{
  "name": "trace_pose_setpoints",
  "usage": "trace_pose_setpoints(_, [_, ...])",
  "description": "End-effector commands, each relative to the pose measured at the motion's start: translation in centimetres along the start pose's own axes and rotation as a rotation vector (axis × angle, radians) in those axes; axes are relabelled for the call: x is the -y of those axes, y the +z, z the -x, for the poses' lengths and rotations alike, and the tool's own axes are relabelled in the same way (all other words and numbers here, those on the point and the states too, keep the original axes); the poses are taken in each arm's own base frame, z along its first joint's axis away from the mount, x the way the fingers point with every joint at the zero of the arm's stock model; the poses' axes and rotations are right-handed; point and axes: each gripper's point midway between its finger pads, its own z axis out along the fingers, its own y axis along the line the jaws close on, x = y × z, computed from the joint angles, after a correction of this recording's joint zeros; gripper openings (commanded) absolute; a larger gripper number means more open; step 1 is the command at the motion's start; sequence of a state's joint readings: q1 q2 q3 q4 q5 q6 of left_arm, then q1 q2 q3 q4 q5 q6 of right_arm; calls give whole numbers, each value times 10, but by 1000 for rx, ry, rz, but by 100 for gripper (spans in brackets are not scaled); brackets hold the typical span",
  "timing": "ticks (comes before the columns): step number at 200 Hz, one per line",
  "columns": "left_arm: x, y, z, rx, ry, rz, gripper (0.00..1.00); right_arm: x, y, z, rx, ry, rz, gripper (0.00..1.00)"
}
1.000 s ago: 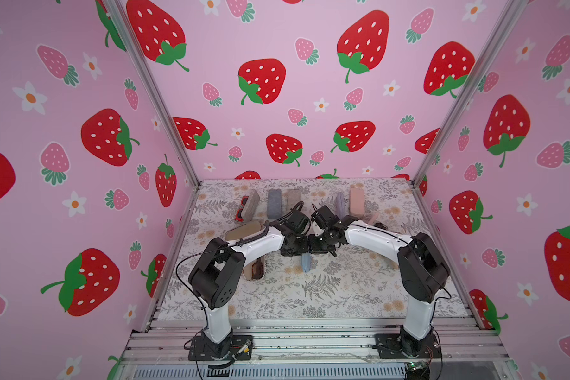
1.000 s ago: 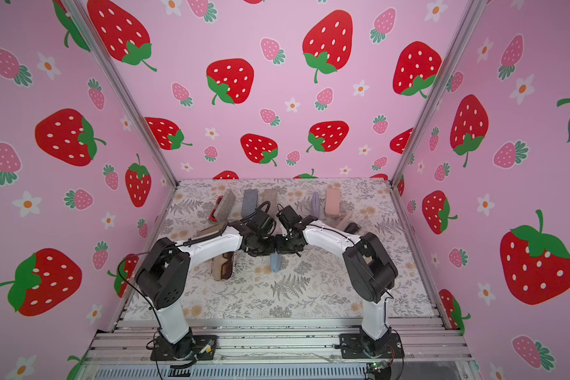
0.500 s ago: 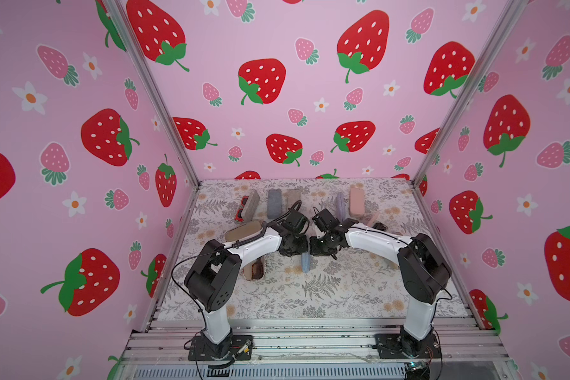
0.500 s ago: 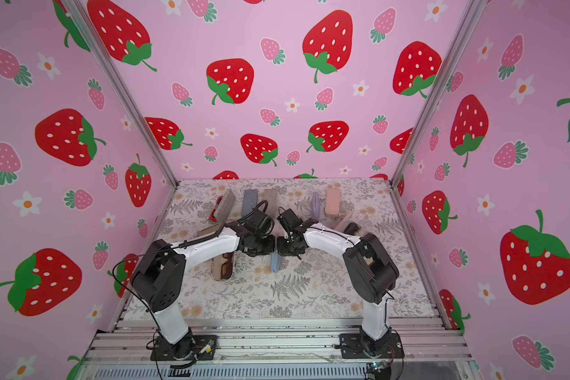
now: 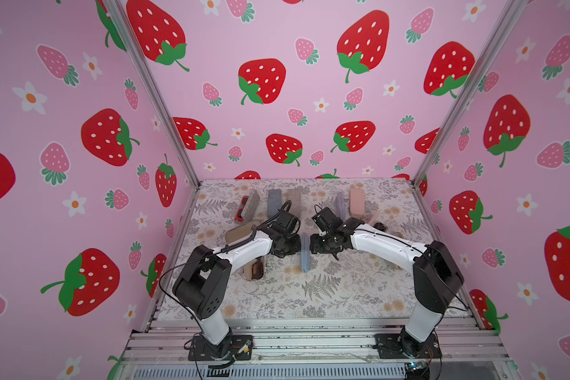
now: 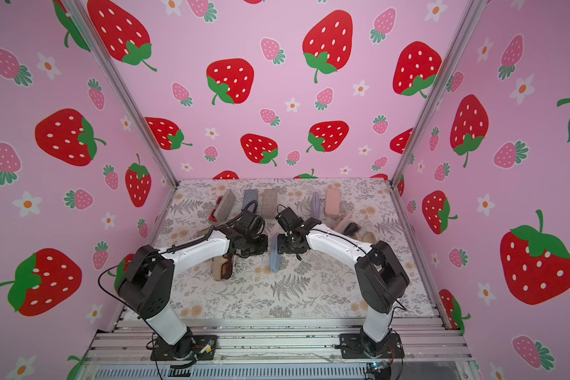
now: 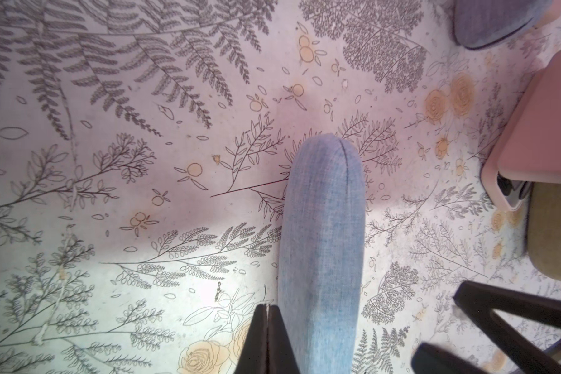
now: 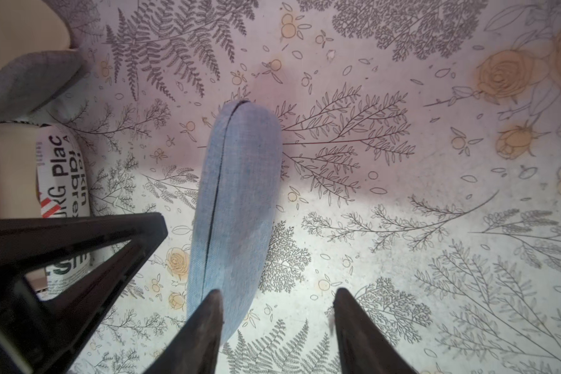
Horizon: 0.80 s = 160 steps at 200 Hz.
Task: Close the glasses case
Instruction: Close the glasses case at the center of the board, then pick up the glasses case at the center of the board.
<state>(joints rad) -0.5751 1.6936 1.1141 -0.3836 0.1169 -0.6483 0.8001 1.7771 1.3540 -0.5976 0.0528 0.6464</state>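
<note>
On the floral table [image 5: 326, 289], the blue glasses case [image 5: 305, 253] sits closed, seam shut, between the two arms. The right gripper [image 8: 278, 291] has its jaws apart beside the case. The left gripper [image 7: 267, 311] has its jaws pressed together just beside it.

Bright, even light fills both top views; wide-angle distortion stretches the 9 and 3 o'clock edges. Soft pinkish shadows cross the tabletop [image 7: 117, 181] in both wrist views.

Left arm [image 5: 244, 245] jaws together, right arm [image 5: 385, 241] jaws apart (both angled inward).
</note>
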Motion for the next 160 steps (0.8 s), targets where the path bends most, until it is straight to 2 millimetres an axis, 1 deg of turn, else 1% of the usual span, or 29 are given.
trace_pose_setpoints(1, [-3,-19,6,43,-24,-23,0,-10,-4,-1,-2,-21,-45,64])
trace_pose_setpoints(4, [-3,-22,6,48,-25,-23,0,-12,-3,-1,-5,-23,-47,64])
trace_pose_setpoints(8, [-4,-26,7,56,-26,-25,4,-13,-1,-1,-8,-25,-50,65])
trace_pose_setpoints(10, [-5,-28,7,59,-24,-25,9,-14,1,-2,-13,-26,-52,65])
trace_pose_setpoints(13, [-5,-31,7,66,-27,-26,15,-16,2,-2,-15,-28,-52,66])
trace_pose_setpoints(18, [-7,-36,7,74,-26,-23,22,-18,4,-2,-22,-30,-55,69])
trace_pose_setpoints(26, [-9,-45,8,91,-23,-17,35,-20,10,-3,-37,-32,-64,71])
trace_pose_setpoints(40, [-15,-61,8,121,-20,-6,57,-24,19,-5,-60,-38,-72,73])
trace_pose_setpoints(50, [-20,-73,8,144,-24,0,68,-25,25,-6,-72,-36,-77,73])
trace_pose_setpoints(66, [-29,-91,8,182,-37,10,81,-26,34,-7,-89,-32,-86,74])
trace_pose_setpoints(92, [-47,-118,6,241,-76,18,88,-25,44,-10,-110,-25,-108,73])
trace_pose_setpoints(109, [-57,-134,6,274,-97,22,90,-24,48,-11,-117,-25,-116,69])
trace_pose_setpoints(117, [-60,-141,6,287,-102,24,91,-23,50,-11,-118,-25,-121,65])
trace_pose_setpoints(131, [-67,-151,5,306,-111,33,93,-21,52,-9,-113,-26,-135,55])
trace_pose_setpoints(137, [-69,-155,4,314,-114,35,93,-19,53,-8,-112,-24,-140,53])
trace_pose_setpoints(142, [-71,-157,3,316,-117,39,93,-18,53,-8,-111,-23,-146,48])
trace_pose_setpoints(160, [-78,-163,0,321,-124,50,94,-12,54,-2,-105,-16,-158,41])
